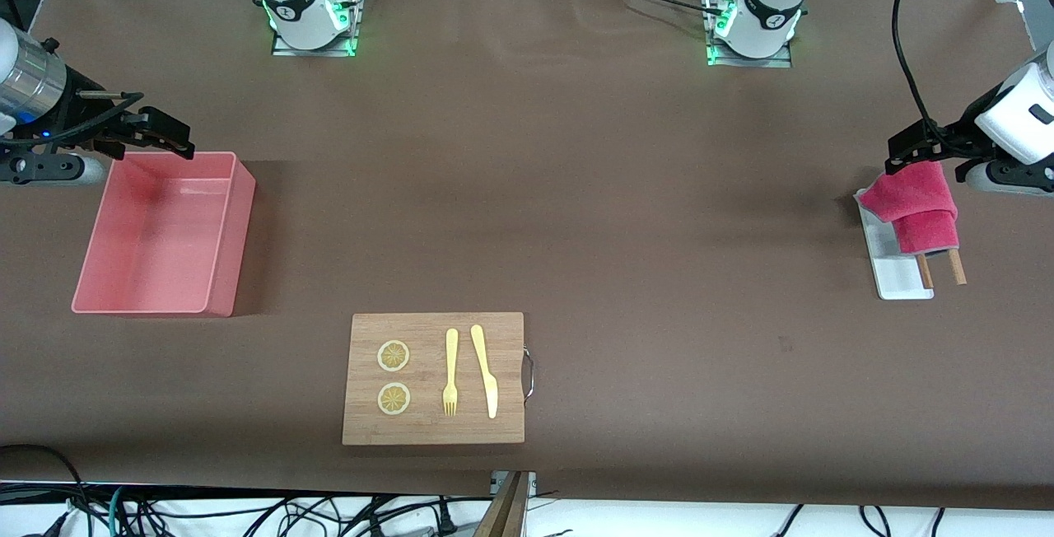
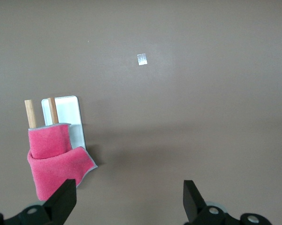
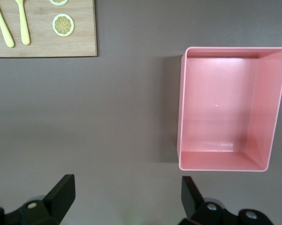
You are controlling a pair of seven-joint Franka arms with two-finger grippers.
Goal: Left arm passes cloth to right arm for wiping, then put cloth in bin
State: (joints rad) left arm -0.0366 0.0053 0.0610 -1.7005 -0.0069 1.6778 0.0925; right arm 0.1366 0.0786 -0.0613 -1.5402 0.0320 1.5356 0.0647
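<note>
Here the magenta-pink terry cloth [image 1: 916, 207] is seen folded and draped over two short wooden sticks [image 1: 955, 265] on a small flat white tray [image 1: 899, 277], at the left arm's end of the brown bench [image 1: 576, 207]. The left hand [image 1: 912, 151] is held over the end of the cloth farthest from the front camera, its fingers spread wide and empty. In the left wrist view the cloth [image 2: 54, 159] is found beside one fingertip [image 2: 65, 194], not between the two, so the hand is judged to need shifting sideways over the cloth. The cloth's long axis runs with the tray's length. The right hand [image 1: 156, 137], likewise open and empty, waits well apart from the cloth, over the rim of the salmon-pink rectangular plastic bin [image 1: 165, 232]. The left arm is plainly the nearer one.
</note>
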